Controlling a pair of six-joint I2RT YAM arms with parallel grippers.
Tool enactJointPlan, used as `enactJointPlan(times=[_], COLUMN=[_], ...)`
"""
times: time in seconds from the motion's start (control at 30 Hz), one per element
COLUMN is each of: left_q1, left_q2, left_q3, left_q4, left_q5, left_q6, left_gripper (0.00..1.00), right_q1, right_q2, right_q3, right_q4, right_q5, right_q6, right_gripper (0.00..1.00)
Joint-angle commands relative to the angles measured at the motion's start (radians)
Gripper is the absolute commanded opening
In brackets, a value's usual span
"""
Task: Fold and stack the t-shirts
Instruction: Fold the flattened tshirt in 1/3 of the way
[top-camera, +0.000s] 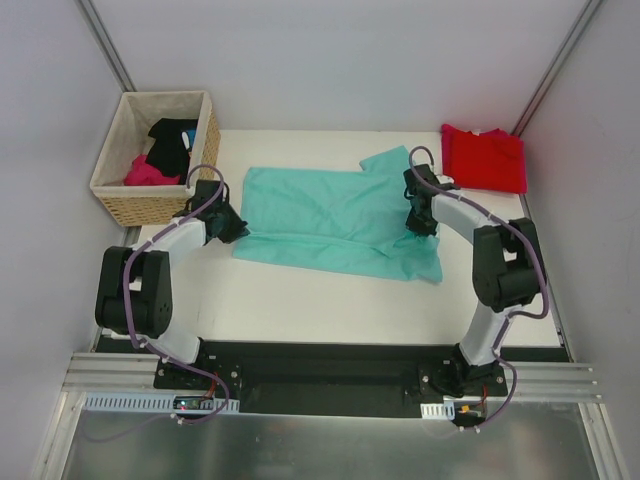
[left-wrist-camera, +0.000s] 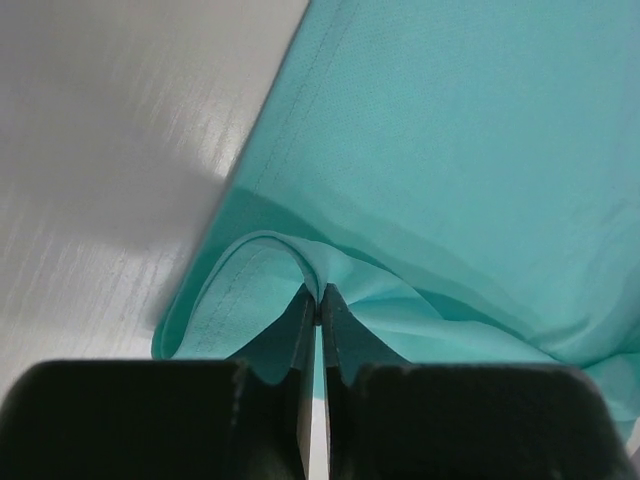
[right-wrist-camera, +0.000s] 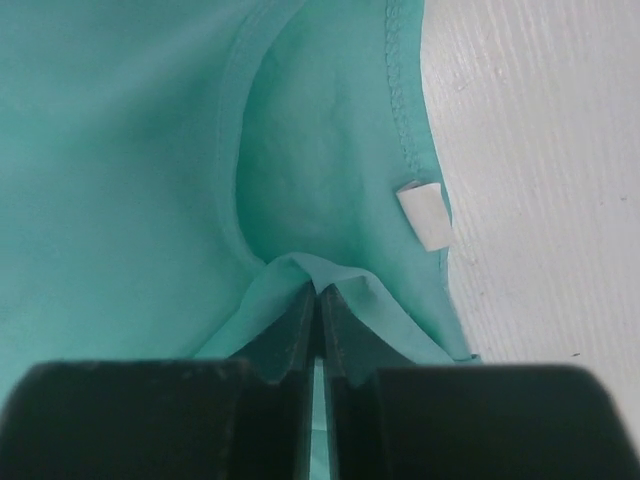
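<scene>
A teal t-shirt (top-camera: 335, 215) lies spread across the middle of the white table. My left gripper (top-camera: 232, 226) is shut on a pinched fold of the teal t-shirt (left-wrist-camera: 420, 150) at its left edge. My right gripper (top-camera: 420, 218) is shut on a raised fold of the same shirt (right-wrist-camera: 120, 150) at its right side, close to the collar with a small white label (right-wrist-camera: 425, 215). A red t-shirt (top-camera: 485, 158) lies folded at the back right corner, apart from both grippers.
A wicker basket (top-camera: 130, 200) lined with pale cloth stands at the back left, holding a black garment (top-camera: 172, 138) and a magenta-pink garment (top-camera: 150, 172). Grey walls close in on both sides. The black base rail (top-camera: 320, 375) runs along the near edge.
</scene>
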Motion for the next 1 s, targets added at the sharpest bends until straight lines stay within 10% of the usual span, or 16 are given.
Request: enactJointPlan(times=[0.0, 0.03, 0.07, 0.13, 0.43, 0.97], left_q1=[-0.003, -0.003, -0.004, -0.009, -0.133, -0.302], left_q2=[-0.007, -0.015, -0.041, -0.087, -0.386, -0.057], left_q3=[0.016, 0.014, 0.005, -0.004, 0.021, -0.072], left_q4=[0.005, 0.004, 0.000, -0.006, -0.006, 0.195], left_q5=[-0.042, -0.045, -0.065, -0.095, -0.016, 0.032], left_q6=[0.006, 0.000, -0.006, -0.005, 0.005, -0.044], left_gripper=[0.14, 0.36, 0.98, 0.99, 0.99, 0.99], right_q1=[-0.010, -0.009, -0.007, -0.006, 0.102, 0.160], right_q2=[-0.017, -0.039, -0.095, -0.164, -0.538, -0.407], right_q3=[0.063, 0.049, 0.034, 0.010, -0.053, -0.221], right_q4=[0.029, 0.041, 0.057, 0.075, -0.027, 0.048], right_q5=[0.046, 0.049, 0.049, 0.042, 0.037, -0.103], right_q6=[-0.034, -0.036, -0.040, -0.049, -0.057, -0.014], right_gripper=[0.22, 0.49, 0.67, 0.97, 0.97, 0.97])
